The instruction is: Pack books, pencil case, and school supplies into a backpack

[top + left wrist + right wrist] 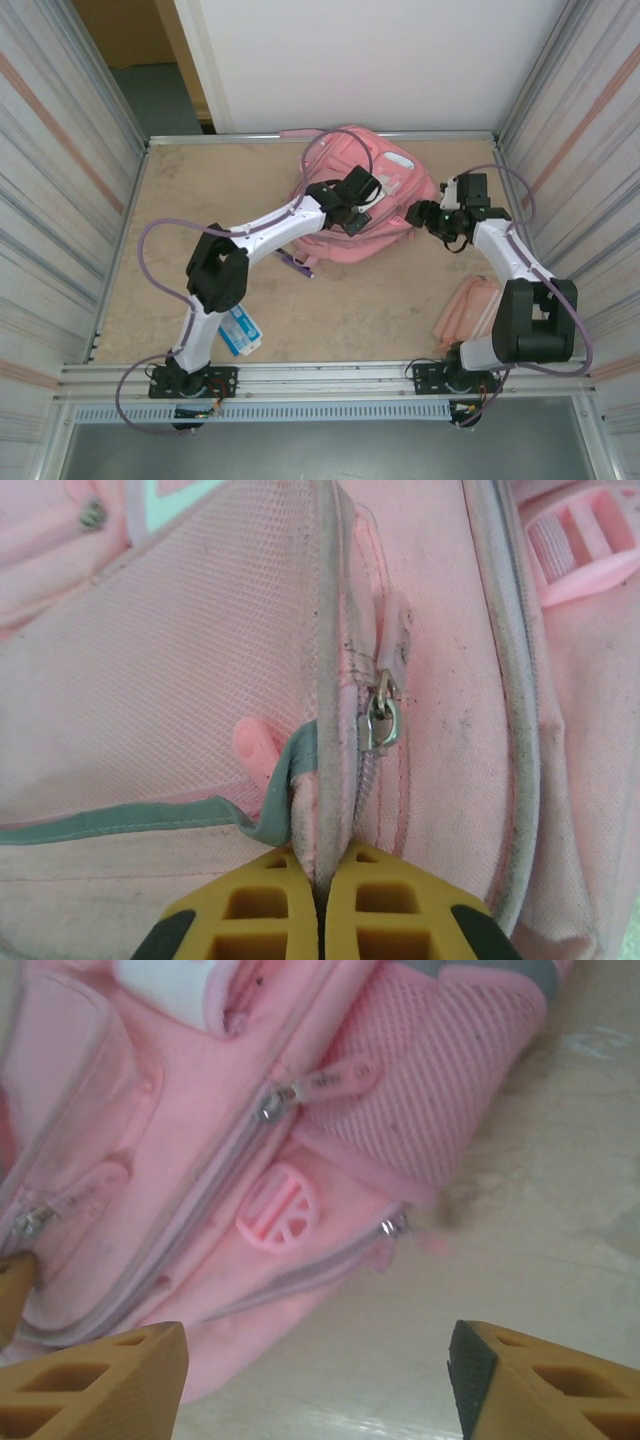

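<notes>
The pink backpack [385, 190] lies at the back middle of the table. My left gripper [352, 205] rests on it, shut on a fold of the backpack's zipper seam [322, 865]; a metal zipper slider [381, 720] sits just beyond the tips. My right gripper [422, 214] hovers open at the backpack's right edge, over bare table [318, 1345], with pink pockets [200, 1160] to its left. The light blue printed pack [240, 330] lies by the left arm's base. The pale pink pouch lies near the right arm. A purple pen [296, 263] pokes out below the backpack. The navy book and black pen are hidden.
Corrugated walls [60, 200] close in the table on the left and right, and a metal rail [320, 378] runs along the near edge. Bare tabletop [380, 300] lies between the two arms.
</notes>
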Available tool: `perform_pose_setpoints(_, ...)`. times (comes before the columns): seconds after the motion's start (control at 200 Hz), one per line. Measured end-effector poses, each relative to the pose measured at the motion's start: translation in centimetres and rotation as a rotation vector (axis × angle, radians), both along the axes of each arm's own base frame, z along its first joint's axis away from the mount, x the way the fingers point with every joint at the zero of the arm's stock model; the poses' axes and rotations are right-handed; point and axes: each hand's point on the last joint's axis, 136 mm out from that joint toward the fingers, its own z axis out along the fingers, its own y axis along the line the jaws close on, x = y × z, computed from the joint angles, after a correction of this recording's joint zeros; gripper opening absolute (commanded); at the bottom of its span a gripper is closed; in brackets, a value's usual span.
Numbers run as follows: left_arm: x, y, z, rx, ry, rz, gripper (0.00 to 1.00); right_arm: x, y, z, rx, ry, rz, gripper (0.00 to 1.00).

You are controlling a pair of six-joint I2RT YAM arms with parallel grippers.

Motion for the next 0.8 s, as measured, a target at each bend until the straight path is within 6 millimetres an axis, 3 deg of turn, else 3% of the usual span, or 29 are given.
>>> perform_pose_setpoints(0.145,-0.3,0.4,1.9,0.008,-0.035,-0.047,0.00,2.9,1.3,1.7,0.118,-0.023,0.079,0.55)
perform_pose_setpoints(0.291,-1.0,1.1,2.0,0.036,-0.051,-0.090,0.00,4.5,2.2,1.0,0.129,-0.005,0.176,0.56)
perform_pose_setpoints(0.386,-1.4,1.4,1.8,0.049,-0.054,-0.116,0.00,4.3,2.4,-0.3,0.086,0.010,0.219,0.60)
perform_pose_setpoints(0.797,-1.4,1.0,2.2,0.024,-0.060,-0.178,0.00,3.3,2.7,-4.3,0.038,0.043,0.360,0.58)
